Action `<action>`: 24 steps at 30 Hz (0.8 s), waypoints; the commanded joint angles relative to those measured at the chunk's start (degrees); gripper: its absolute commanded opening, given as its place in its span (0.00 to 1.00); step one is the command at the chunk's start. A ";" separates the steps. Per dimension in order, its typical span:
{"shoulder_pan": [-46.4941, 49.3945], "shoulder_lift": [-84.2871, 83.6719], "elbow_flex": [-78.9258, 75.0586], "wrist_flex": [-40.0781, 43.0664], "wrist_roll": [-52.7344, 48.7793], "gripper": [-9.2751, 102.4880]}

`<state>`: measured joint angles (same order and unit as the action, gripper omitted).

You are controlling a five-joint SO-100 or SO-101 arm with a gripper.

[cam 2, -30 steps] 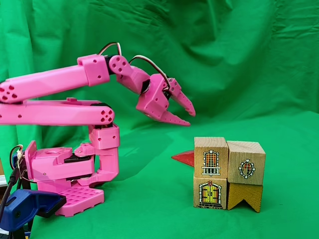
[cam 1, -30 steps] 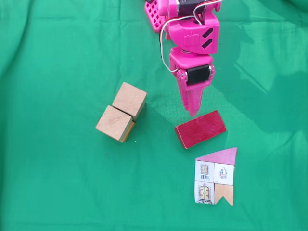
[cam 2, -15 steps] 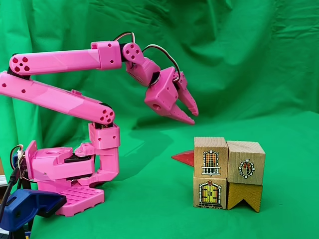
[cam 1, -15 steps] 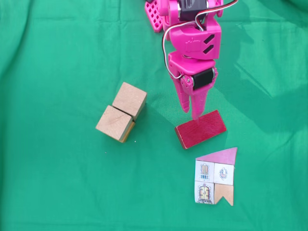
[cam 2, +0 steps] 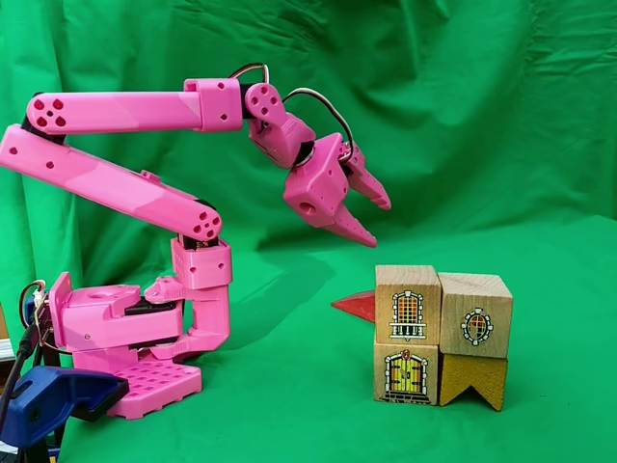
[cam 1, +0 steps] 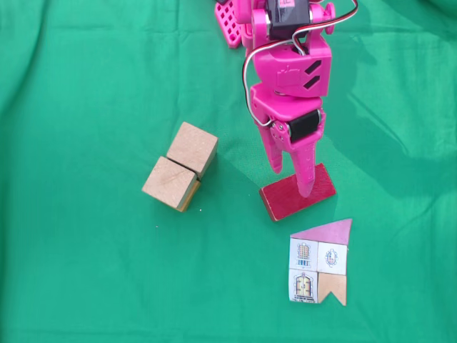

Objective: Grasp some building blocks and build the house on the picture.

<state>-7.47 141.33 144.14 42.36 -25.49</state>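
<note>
Fingers (cam 1: 291,180) parted, empty, poised above red block (cam 1: 298,192) to straddle it; red block on counter (cam 1: 86,271) just above picture (cam 1: 320,261); two cubes (cam 1: 180,165) touching, left of red block.

In a fixed view from above, the dark-red block (cam 1: 297,192) lies flat on the green cloth, turned a little, right under the tips of the pink gripper (cam 1: 290,179), which partly cover its upper edge. The two tan cubes (cam 1: 180,166) lie to the left of the gripper in this view, touching each other on a diagonal, well apart from the fingers. The picture (cam 1: 320,262), a small house with pink roof and printed windows, lies below the gripper, just beside the red block's lower right corner.
</note>
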 commanded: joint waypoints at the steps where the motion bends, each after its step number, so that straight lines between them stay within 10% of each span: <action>1: 0.09 -4.13 -5.36 0.44 0.44 0.30; 24: -0.44 -27.60 -25.05 15.56 5.36 0.30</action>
<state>-7.56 114.08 121.55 57.74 -20.74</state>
